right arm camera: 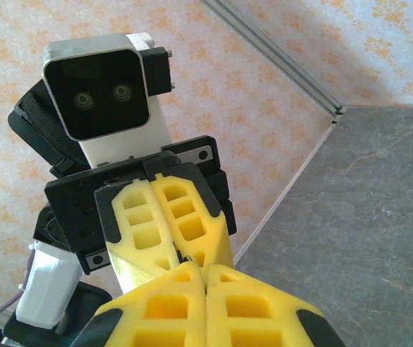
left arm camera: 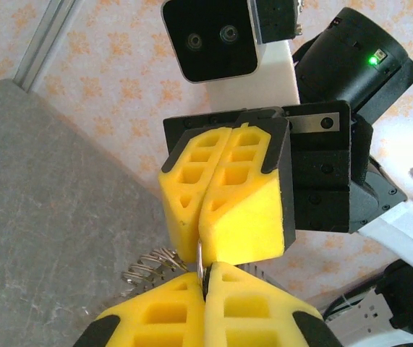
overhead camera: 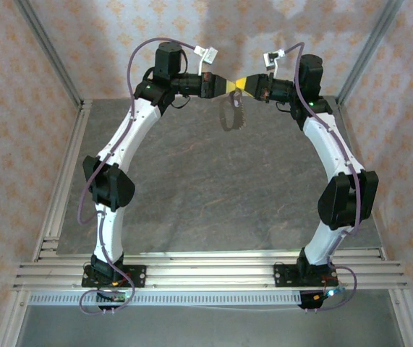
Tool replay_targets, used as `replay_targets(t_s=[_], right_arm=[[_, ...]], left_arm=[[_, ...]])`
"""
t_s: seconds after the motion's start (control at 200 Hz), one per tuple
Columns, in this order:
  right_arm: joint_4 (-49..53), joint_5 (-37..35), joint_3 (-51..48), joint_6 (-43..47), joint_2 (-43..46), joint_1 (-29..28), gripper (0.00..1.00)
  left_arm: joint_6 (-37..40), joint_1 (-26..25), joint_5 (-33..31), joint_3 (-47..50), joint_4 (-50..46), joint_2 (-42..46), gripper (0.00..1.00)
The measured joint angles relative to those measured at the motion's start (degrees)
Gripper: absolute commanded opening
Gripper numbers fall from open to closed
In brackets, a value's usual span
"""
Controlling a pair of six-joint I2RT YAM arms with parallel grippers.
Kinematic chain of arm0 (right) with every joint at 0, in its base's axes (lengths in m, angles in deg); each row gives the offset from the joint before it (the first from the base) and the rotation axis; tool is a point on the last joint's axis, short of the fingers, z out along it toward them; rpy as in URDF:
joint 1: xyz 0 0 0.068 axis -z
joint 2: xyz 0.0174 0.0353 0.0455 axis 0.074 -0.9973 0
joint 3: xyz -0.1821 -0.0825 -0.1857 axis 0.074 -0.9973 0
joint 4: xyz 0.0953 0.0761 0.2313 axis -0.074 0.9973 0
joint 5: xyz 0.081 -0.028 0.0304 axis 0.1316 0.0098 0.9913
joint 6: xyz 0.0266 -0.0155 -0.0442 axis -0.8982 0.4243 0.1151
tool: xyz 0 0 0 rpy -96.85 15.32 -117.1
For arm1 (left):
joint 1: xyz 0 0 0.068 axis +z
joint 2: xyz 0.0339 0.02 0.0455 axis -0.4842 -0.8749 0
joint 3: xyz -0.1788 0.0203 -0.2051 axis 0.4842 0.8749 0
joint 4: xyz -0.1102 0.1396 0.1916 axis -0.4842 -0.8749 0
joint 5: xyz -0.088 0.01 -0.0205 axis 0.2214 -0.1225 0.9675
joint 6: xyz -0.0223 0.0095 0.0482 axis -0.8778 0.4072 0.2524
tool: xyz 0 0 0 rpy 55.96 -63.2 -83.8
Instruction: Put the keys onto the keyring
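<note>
Two pincers meet tip to tip high above the far end of the counter (overhead camera: 192,188), and both are squeezed tight, the yellow foam pads pressed flat with no gap. In the left wrist view the left pincer (left arm camera: 205,283) comes up from the bottom edge and the right pincer (left arm camera: 203,249) faces it from above, their tips almost touching. A thin loop of metal wire, the ring (left arm camera: 201,257), bridges the small space between them. It comes out of the seam of the right pads and runs down into the seam of the left pads, so each pincer looks clamped on it.

The ring is a slim, shiny silver-grey wire. To the left of the tips and a little lower, its fringe (left arm camera: 150,265) of small grey-tan pieces fans out like a crown against the grey counter. From the top camera the ring (overhead camera: 233,103) hangs just under the point where the pincers meet, clear of the counter, with its shadow (overhead camera: 228,120) on the stone below.

Behind the right pads sits a wrist camera (left arm camera: 210,36) with two lenses in a dark face, and a green light (left arm camera: 372,61) glows on the black joint beside it. Wallpaper (overhead camera: 47,43) with pale orange flowers covers the walls around
</note>
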Motion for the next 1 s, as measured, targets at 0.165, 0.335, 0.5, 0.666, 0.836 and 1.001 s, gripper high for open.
replay_targets(t_s=[0.165,0.335,0.5,0.666,0.836,1.001], right_arm=[[-0.24,-0.07,0.00,0.35,0.00,0.00,0.00],[-0.46,-0.35,-0.04,0.37,0.00,0.00,0.00],[-0.48,-0.74,-0.44,0.57,0.02,0.15,0.00],[-0.44,-1.55,-0.81,0.57,0.02,0.24,0.00],[-0.46,-2.23,-1.20,0.55,0.13,0.26,0.00],[-0.35,-2.23,-1.70,0.55,0.55,0.26,0.00]], left_arm=[[-1.38,0.00,-0.02,0.00,0.98,0.00,0.08],[-2.95,0.00,-0.04,0.48,2.64,0.00,0.02],[-4.02,-0.02,-0.22,1.70,4.55,0.00,0.00],[-4.94,0.00,-0.31,3.54,7.26,0.02,0.00],[-5.20,-0.02,-0.72,4.24,8.52,0.02,0.17],[-5.16,-0.15,-2.86,4.26,9.46,0.04,0.27]])
